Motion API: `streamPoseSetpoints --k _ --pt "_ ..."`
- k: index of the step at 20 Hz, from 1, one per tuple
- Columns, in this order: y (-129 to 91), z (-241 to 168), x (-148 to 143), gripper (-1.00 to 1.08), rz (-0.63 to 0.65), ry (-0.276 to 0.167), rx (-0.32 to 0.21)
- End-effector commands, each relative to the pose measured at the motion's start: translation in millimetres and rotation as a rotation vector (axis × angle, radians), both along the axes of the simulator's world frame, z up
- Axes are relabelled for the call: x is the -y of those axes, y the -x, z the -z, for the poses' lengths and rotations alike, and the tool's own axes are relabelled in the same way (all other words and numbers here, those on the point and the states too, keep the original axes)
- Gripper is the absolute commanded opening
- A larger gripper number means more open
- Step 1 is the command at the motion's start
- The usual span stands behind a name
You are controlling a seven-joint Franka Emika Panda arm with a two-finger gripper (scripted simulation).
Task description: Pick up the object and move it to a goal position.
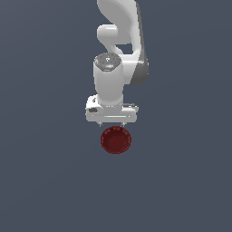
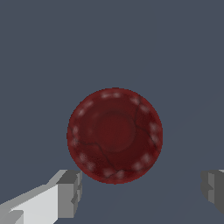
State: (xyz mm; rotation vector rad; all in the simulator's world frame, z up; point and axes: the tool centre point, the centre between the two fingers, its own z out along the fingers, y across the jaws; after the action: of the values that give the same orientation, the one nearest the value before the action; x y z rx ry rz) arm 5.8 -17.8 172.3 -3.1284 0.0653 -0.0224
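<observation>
The object is a small dark red round bowl (image 1: 116,140) with a ribbed, scalloped rim, lying open side up on the flat grey floor. In the wrist view the bowl (image 2: 114,135) fills the middle of the picture. My white gripper (image 1: 111,123) hangs above the floor, just behind the bowl in the exterior view. Its two grey fingertips (image 2: 70,192) stand wide apart with nothing between them, and the gripper (image 2: 142,190) is open and empty. The bowl lies beyond the fingertips, not between them.
The grey floor (image 1: 45,172) stretches flat on every side. The white arm (image 1: 118,41) rises behind the gripper at the top of the exterior view.
</observation>
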Motion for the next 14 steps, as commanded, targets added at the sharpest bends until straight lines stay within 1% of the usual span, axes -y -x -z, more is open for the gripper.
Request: streamPoseSetpoints --k 1,8,14 --pt "0.0 0.0 0.0 0.28 0.0 0.0 0.0" --pt "-5.5 -7.2 -4.7 0.28 -0.016 -0.008 0.014" --pt "-5.3 -4.4 -3.2 0.28 -0.015 -0.018 0.011"
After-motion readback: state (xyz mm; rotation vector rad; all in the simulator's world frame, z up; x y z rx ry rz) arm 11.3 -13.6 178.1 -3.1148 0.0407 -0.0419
